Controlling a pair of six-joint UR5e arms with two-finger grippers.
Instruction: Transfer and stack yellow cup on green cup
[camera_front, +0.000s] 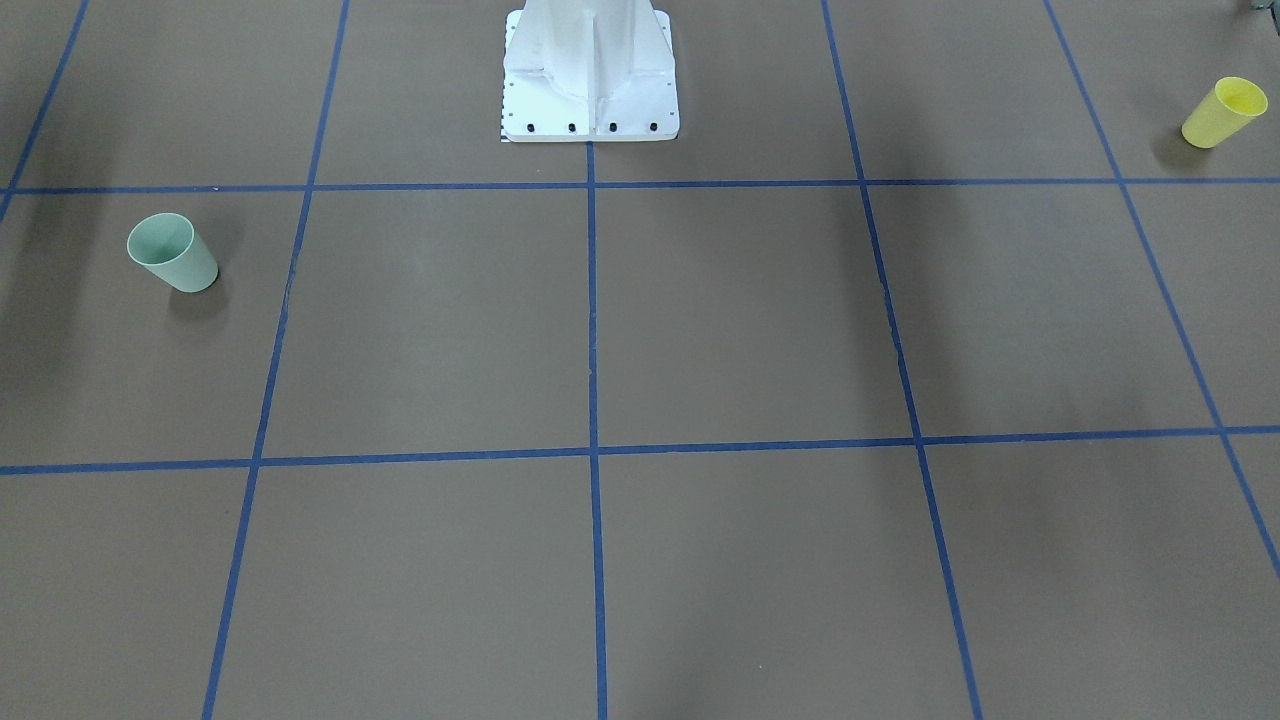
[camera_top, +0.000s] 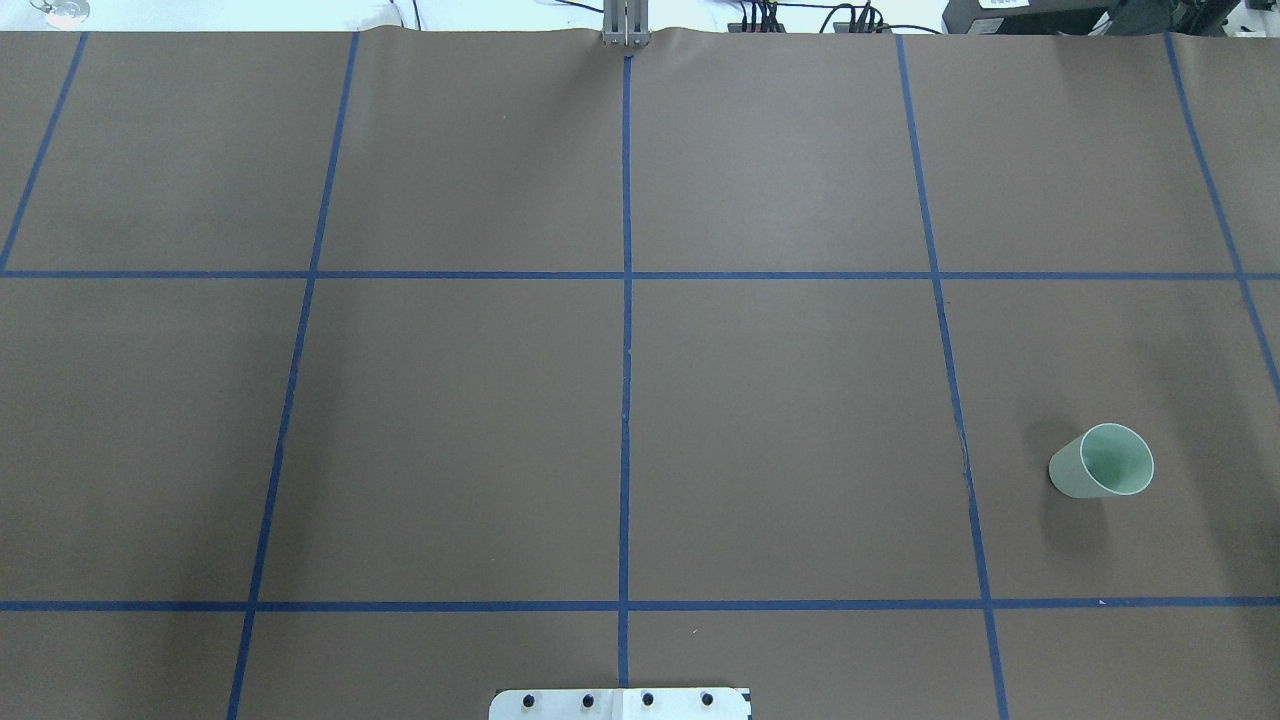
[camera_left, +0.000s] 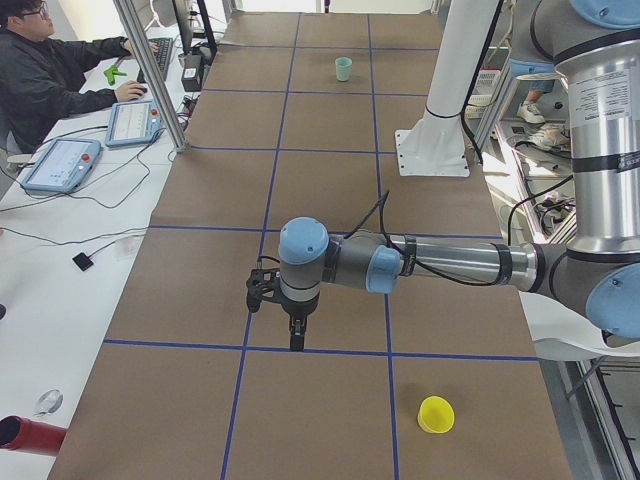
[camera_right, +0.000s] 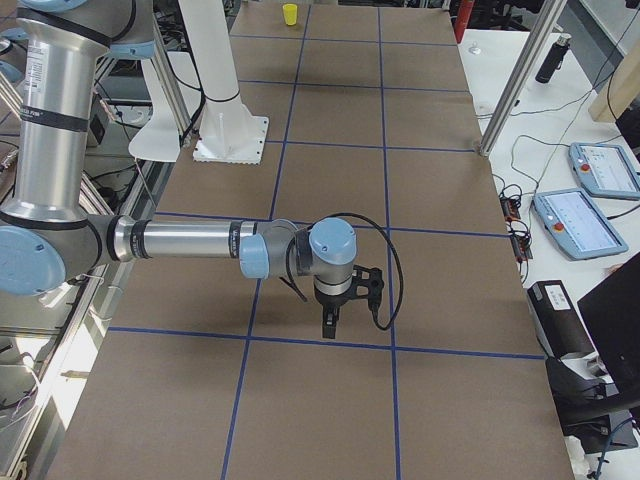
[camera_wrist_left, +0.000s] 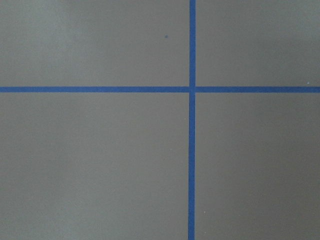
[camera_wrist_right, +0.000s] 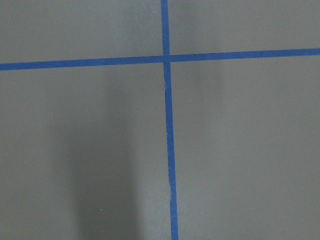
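Hanging high over the brown surface (camera_front: 700, 330), the left fingers (camera_left: 297, 338) point down close to a blue line (camera_left: 330, 351). I cannot tell if they are apart or together. The right fingers (camera_right: 328, 326) hang the same way over the surface, and I cannot tell about them either. The yellow cup (camera_left: 435, 414) stands on the surface near the left fingers, a bit toward the robot's side. The green cup (camera_left: 343, 68) stands far from the left fingers, at the other end. The two cups are well apart.
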